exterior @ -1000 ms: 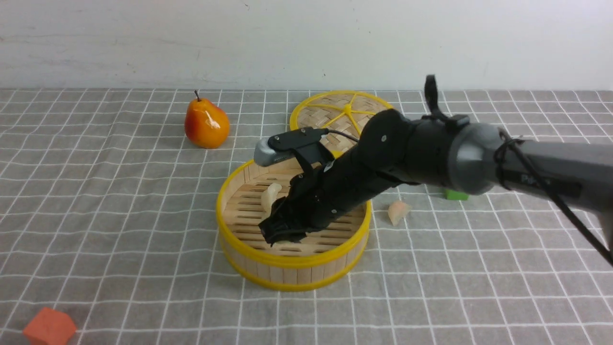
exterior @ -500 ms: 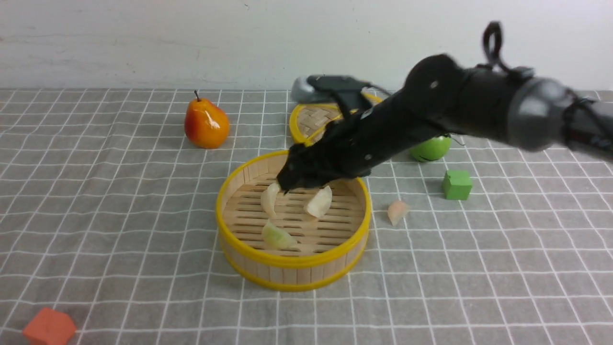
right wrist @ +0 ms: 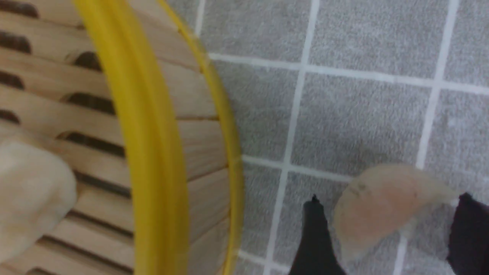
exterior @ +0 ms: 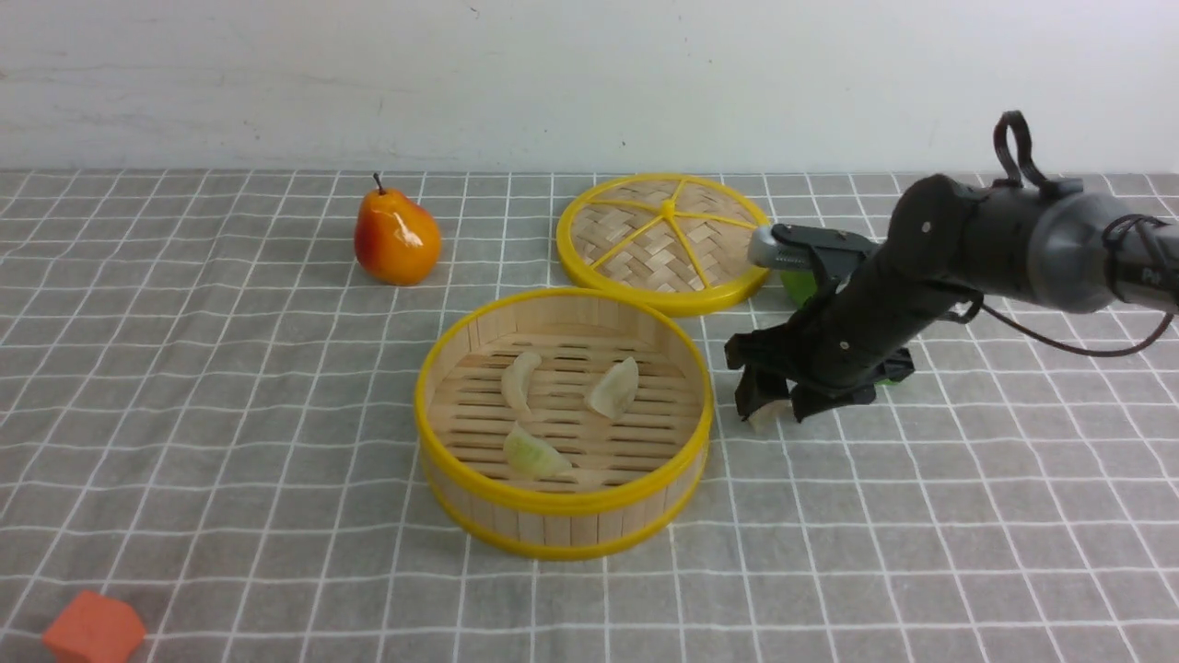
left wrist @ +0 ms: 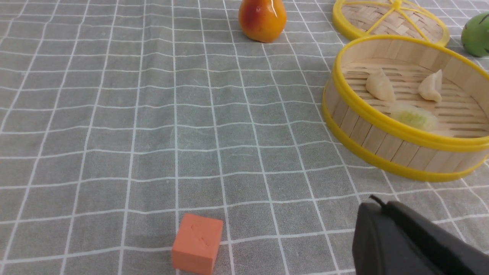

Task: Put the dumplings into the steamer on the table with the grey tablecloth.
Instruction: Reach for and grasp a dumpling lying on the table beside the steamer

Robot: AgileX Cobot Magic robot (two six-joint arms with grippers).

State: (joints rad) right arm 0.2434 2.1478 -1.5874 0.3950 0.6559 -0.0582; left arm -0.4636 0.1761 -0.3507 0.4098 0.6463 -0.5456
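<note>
**Front:** R gripper [exterior: 772, 405] is hanging low over the grey tablecloth [exterior: 230, 368], just right of the steamer [exterior: 562, 502]. Its jaws are spread wide and straddling the pink dumpling [exterior: 763, 419]. That one is lying on the cloth outside the basket, mostly hidden by the fingers. 3 dumplings are sitting on the steamer's slats: cream dumpling [exterior: 520, 382] back-left, 2nd cream dumpling [exterior: 615, 389] back-right, green dumpling [exterior: 534, 453] toward the front. Woven lid [exterior: 663, 241] is lying flat behind the steamer, apart from it. Pear [exterior: 396, 238] is standing well left of the lid, and orange cube [exterior: 92, 631] is sitting at the near-left corner. Green round fruit [exterior: 797, 285] is peeking out behind the R arm.

**L wrist:** only a dark piece of the L gripper [left wrist: 412, 240] is showing, so can't tell if it's wide or narrow. The orange cube [left wrist: 197, 249] is sitting on the cloth near it. The steamer [left wrist: 382, 118] is holding the same 3 dumplings.

**R wrist:** fingers [right wrist: 317, 236] are flanking the pink dumpling [right wrist: 382, 202], one per side. A gap is showing on the steamer side; can't tell contact on the other. The dumpling is resting on the cloth, near the steamer's [right wrist: 153, 152] outer wall but apart from it.
</note>
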